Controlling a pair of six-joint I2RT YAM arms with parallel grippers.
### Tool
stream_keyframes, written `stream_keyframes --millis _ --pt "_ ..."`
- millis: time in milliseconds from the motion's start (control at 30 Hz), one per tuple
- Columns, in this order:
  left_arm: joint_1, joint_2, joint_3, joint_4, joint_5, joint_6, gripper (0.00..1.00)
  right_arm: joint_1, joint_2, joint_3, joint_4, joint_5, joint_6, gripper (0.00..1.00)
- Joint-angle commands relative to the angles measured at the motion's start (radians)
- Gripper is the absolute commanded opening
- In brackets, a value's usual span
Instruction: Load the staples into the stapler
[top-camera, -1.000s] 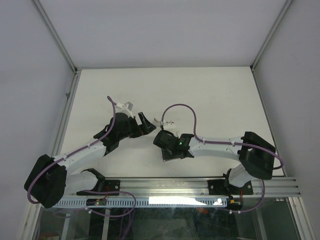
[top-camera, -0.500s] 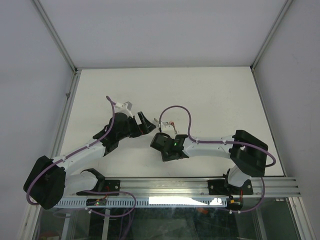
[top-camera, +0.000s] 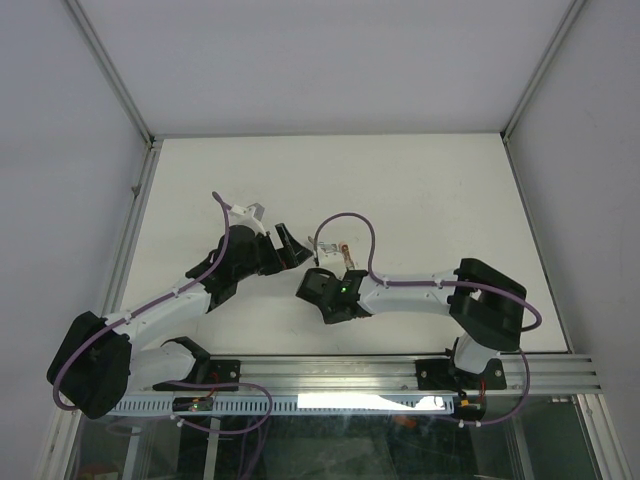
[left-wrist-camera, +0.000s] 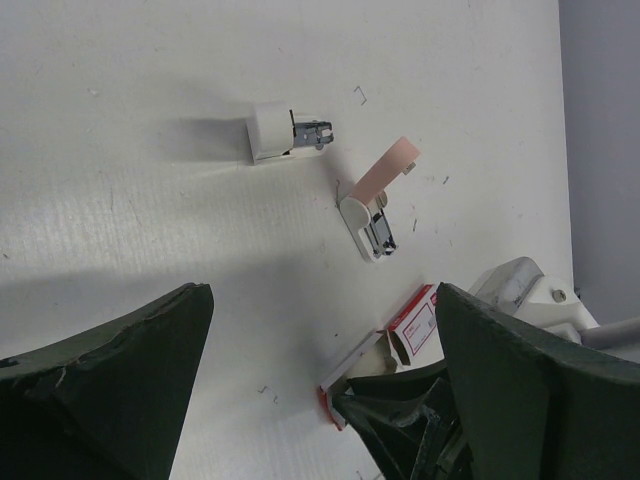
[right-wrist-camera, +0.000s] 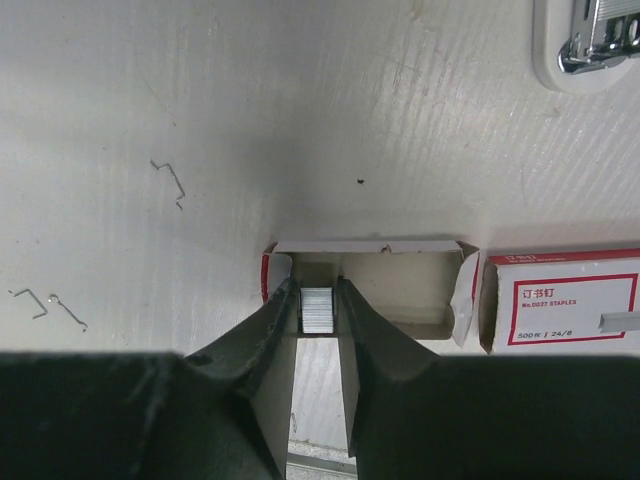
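- left gripper (left-wrist-camera: 322, 300): jaws spread wide with nothing in them, hovering over the white table (left-wrist-camera: 150, 150), just left of the other arm's wrist
- a few loose bent staples (right-wrist-camera: 168, 178) are scattered on the table, left of the box stuff in the right wrist view
- small white block (left-wrist-camera: 272, 132) with a shiny metal end lies on its own up the table, apart from everything else
- stapler (left-wrist-camera: 372, 225) is a bit right of that block, lying flipped open with its pink top (left-wrist-camera: 385, 168) tilted up and the metal channel showing. Can't tell if anything's in it
- right gripper (right-wrist-camera: 316, 290): reaching down into the greyish tray (right-wrist-camera: 400, 285), which is pulled out of its box. The fingers are pinched in on a little silvery strip of staples (right-wrist-camera: 317, 310) at the tray's left end, touching both sides from what I can see
- red box sleeve (right-wrist-camera: 560, 300) with the white label sits just right of the tray, nearly touching it
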Motion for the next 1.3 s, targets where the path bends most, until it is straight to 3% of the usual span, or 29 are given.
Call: stream_keyframes --millis 0,233,433,667,900,1033,1267 --pt "-0.005 -0.021 -0.001 0.057 -0.014 0.004 0.97 0.015 0.016 0.049 -0.02 0.065 0.028 0.23" --pt "-0.005 -0.027 -0.004 0.059 -0.029 0.003 0.98 0.02 0.011 0.056 -0.028 0.082 0.029 0.17" --pt "-0.004 0.006 0.012 0.109 -0.039 0.003 0.96 -0.001 -0.127 0.054 -0.02 0.11 -0.035 0.16" --pt "0.016 0.161 0.095 0.201 -0.048 0.032 0.81 -0.195 -0.351 -0.046 0.082 -0.006 -0.185 0.17" --pt "0.04 0.337 0.163 0.292 -0.018 0.067 0.7 -0.403 -0.455 -0.15 0.157 -0.141 -0.281 0.17" --pt "0.046 0.408 0.207 0.297 -0.022 0.096 0.65 -0.469 -0.47 -0.177 0.174 -0.193 -0.3 0.17" --pt "0.05 0.476 0.262 0.28 -0.013 0.132 0.45 -0.531 -0.501 -0.205 0.188 -0.227 -0.306 0.17"
